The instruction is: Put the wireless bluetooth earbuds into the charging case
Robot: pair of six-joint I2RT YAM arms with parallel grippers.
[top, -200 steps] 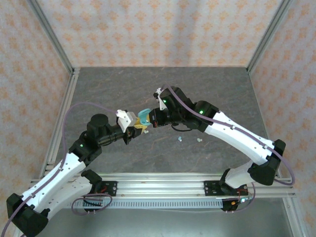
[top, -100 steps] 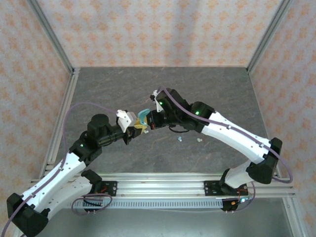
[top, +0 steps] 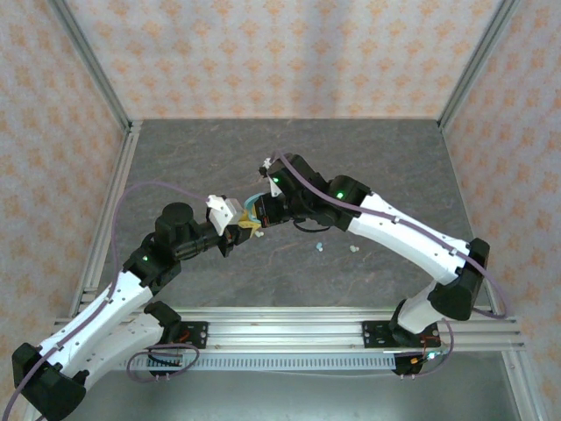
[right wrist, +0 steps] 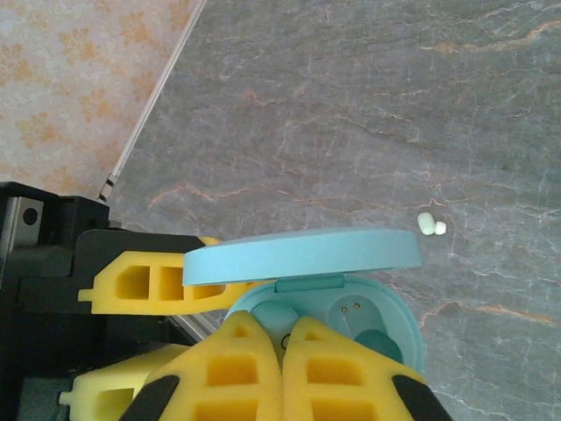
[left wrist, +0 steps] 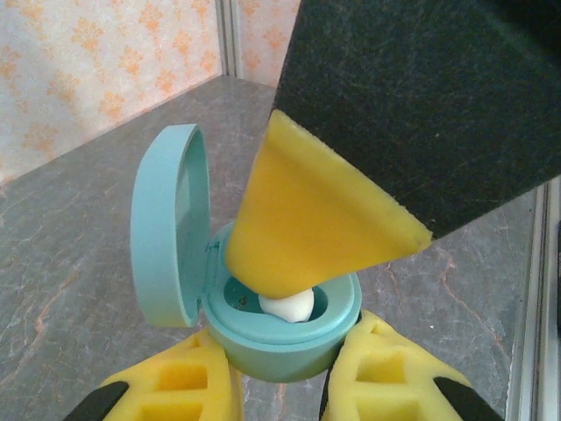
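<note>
- The top external view looks down from high above the near edge of the worktop (top: 377,158) and faces the far wall (top: 280,53). It stands well back, so the open charging case (top: 253,210) appears small, near the middle of the worktop
- The left wrist view sits close behind the case and looks along the left claw (left wrist: 280,390). It faces across the worktop toward a wall corner, and the case is very near, low in the picture
- The right wrist view looks steeply down past the right claw (right wrist: 282,368). The case is just beyond the claw, with the worktop farther on
- All three views share the case, and each wrist view also catches the other arm's claw beside it
</note>
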